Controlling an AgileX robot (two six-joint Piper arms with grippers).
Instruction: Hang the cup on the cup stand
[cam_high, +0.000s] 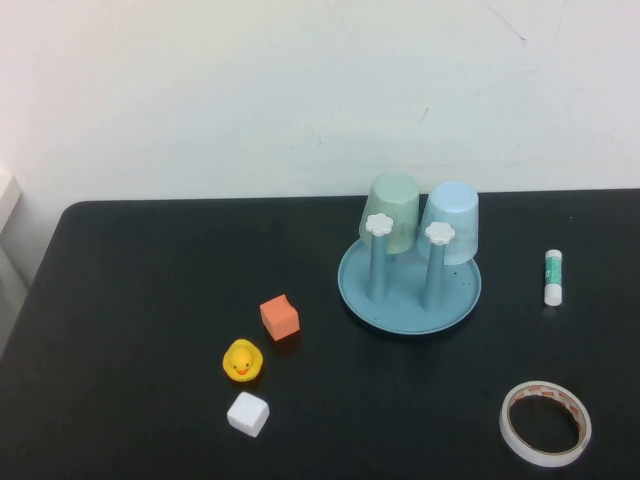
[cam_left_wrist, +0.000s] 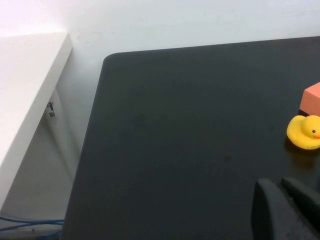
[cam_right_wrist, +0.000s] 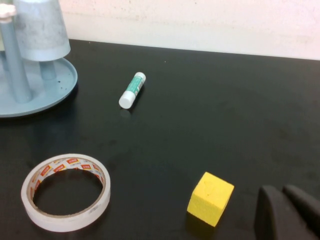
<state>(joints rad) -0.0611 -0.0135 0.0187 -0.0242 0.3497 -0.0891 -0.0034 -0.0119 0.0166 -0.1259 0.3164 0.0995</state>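
Observation:
The light blue cup (cam_high: 451, 221) hangs upside down on a post at the back right of the teal cup stand (cam_high: 409, 297). It also shows in the right wrist view (cam_right_wrist: 40, 27), over the stand's dish (cam_right_wrist: 60, 85). A pale green cup (cam_high: 392, 210) hangs upside down on the back left post. Two front posts with white flower caps stand bare. My left gripper (cam_left_wrist: 287, 200) is shut and empty over the table's left part, near the duck. My right gripper (cam_right_wrist: 287, 210) is shut and empty at the right, beside a yellow cube (cam_right_wrist: 210, 198). Neither gripper shows in the high view.
On the black table lie an orange cube (cam_high: 280, 317), a yellow rubber duck (cam_high: 242, 361), a white cube (cam_high: 248, 413), a glue stick (cam_high: 553, 277) and a roll of tape (cam_high: 545, 422). A white shelf (cam_left_wrist: 25, 90) stands beyond the table's left edge.

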